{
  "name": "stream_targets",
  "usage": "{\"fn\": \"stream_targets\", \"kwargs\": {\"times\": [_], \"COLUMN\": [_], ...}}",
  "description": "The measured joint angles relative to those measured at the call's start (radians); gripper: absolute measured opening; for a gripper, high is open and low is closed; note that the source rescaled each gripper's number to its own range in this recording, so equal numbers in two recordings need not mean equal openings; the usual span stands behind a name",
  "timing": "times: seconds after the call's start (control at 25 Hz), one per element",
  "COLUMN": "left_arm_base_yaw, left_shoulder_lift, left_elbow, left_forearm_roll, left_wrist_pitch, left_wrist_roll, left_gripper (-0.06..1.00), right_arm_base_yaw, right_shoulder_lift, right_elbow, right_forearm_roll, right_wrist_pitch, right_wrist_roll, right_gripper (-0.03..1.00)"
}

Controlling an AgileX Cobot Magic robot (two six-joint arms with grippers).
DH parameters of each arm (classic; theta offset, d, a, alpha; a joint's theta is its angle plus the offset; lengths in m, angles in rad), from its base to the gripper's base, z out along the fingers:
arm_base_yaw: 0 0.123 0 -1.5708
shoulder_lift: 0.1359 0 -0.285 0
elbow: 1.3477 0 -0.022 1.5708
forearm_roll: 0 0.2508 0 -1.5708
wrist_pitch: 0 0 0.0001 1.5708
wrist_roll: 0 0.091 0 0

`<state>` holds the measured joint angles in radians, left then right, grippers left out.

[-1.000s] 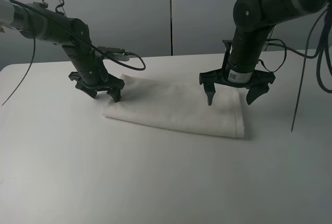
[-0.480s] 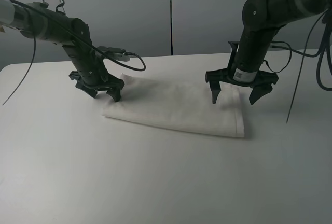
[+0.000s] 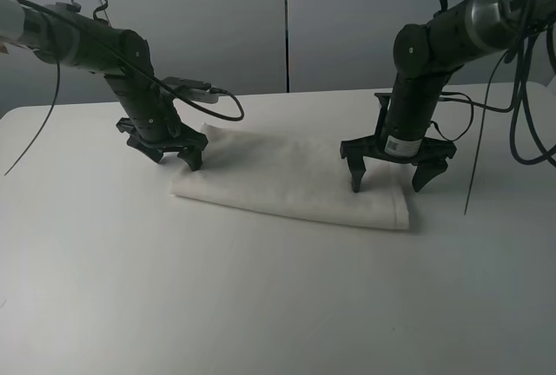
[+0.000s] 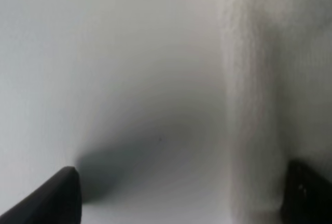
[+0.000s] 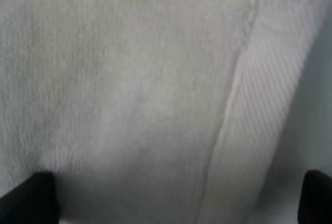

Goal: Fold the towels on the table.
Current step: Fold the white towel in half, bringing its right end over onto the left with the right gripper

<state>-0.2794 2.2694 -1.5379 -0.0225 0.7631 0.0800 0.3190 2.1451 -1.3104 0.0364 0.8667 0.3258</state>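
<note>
Jaws on both grippers stood wide apart, holding nothing. The towel [image 3: 287,180], seemingly doubled over, lay flat mid-frame on the table [image 3: 261,305]. The left gripper [image 3: 176,160] straddled its left edge and the right gripper [image 3: 388,182] hung low over its right end. Soft, light and limp, it would likely sag between holds, so pinching through the layers at the hemmed end corners looked best. Terry should not slip.

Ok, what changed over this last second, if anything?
The right gripper shifted slightly and then came down closer to the right end of the towel, its jaws wide open throughout. Nothing was taken hold of or let go. The left gripper stayed open at the towel's left edge, and the towel lay unmoved on the table.
</note>
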Motion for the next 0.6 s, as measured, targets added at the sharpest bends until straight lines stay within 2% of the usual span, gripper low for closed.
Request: {"fn": "stream_targets", "kwargs": {"times": [0.16, 0.24, 0.28, 0.48, 0.52, 0.6], "left_arm_base_yaw": [0.0, 0.0, 0.0, 0.0, 0.0, 0.0], "left_shoulder_lift": [0.0, 0.0, 0.0, 0.0, 0.0, 0.0], "left_elbow": [0.0, 0.0, 0.0, 0.0, 0.0, 0.0], "left_forearm_roll": [0.0, 0.0, -0.002, -0.008, -0.01, -0.015], "left_wrist_pitch": [0.0, 0.002, 0.002, 0.01, 0.012, 0.014], "left_wrist_roll": [0.002, 0.002, 0.002, 0.002, 0.002, 0.002], "left_gripper": [0.98, 0.98, 0.98, 0.98, 0.98, 0.98], "right_arm_base_yaw": [0.0, 0.0, 0.0, 0.008, 0.01, 0.01], "right_shoulder_lift": [0.011, 0.011, 0.012, 0.012, 0.012, 0.012], "right_elbow": [-0.002, -0.002, -0.002, -0.006, -0.008, -0.008], "right_forearm_roll": [0.002, 0.008, 0.013, 0.045, 0.049, 0.051], "right_wrist_pitch": [0.0, -0.002, -0.005, -0.022, -0.022, -0.022], "right_wrist_roll": [0.0, 0.0, 0.0, -0.011, -0.022, -0.039], "right_gripper": [0.98, 0.87, 0.77, 0.1, 0.02, 0.01]}}
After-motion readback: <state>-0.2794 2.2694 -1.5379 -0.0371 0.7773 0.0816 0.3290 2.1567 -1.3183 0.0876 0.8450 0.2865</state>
